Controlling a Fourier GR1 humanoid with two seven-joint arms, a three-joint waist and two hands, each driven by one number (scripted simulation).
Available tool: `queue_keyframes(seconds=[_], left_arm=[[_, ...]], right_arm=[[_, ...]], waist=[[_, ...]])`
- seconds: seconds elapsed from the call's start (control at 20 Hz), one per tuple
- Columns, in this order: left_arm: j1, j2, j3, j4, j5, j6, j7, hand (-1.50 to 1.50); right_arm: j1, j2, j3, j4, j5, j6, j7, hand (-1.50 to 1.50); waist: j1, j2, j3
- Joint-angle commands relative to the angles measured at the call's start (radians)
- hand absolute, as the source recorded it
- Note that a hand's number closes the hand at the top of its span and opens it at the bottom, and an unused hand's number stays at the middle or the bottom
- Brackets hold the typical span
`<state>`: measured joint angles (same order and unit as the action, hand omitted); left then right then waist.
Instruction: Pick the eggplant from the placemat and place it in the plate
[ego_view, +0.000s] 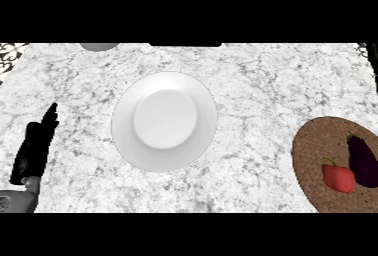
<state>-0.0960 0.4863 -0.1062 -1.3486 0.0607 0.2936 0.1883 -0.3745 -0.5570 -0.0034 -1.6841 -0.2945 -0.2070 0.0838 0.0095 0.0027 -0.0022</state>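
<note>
At the far left you have the left hand (35, 145) resting at the counter's edge, fingers straight and pointing up, holding nothing; it looks parked out of the way so the middle stays free. Next comes the white plate (164, 121), bare and set centrally on the marble counter (273, 80), an easy target from either side. Over at the right edge lies the brown placemat (317, 150), with a red pepper (339, 178) on it and, just beside that, the dark eggplant (362, 160), untouched. Your right hand shows nowhere, so the pick has not begun.
</note>
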Motion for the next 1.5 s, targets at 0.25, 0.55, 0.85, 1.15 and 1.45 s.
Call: queue_keyframes(seconds=[0.25, 0.55, 0.85, 1.15, 1.45], left_arm=[[-0.215, -0.048, -0.027, -0.219, 0.073, -0.124, -0.145, 0.00], [-0.178, -0.045, 0.002, -0.230, 0.141, -0.178, -0.126, 0.00], [-0.178, -0.068, 0.004, -0.233, 0.122, -0.177, -0.116, 0.00], [-0.124, -0.053, 0.069, -0.252, 0.142, -0.239, -0.133, 0.00], [-0.175, -0.046, 0.063, -0.243, 0.134, -0.225, -0.090, 0.00]], right_arm=[[-0.001, 0.074, 0.237, 0.214, -0.029, 0.287, -0.027, 1.50], [0.158, 0.033, 0.334, 0.363, 0.403, -0.040, 0.030, -1.50], [0.221, 0.153, 0.179, 0.412, 0.274, -0.106, -0.295, -1.50], [0.181, 0.004, 0.143, 0.230, 0.381, -0.075, -0.091, -1.50], [0.089, -0.243, 0.213, 0.211, 0.475, 0.143, 0.297, -1.50]], waist=[[0.044, 0.018, 0.004], [0.005, 0.001, 0.003], [-0.010, -0.003, 0.003], [-0.011, -0.005, 0.001], [-0.011, -0.007, -0.002]])
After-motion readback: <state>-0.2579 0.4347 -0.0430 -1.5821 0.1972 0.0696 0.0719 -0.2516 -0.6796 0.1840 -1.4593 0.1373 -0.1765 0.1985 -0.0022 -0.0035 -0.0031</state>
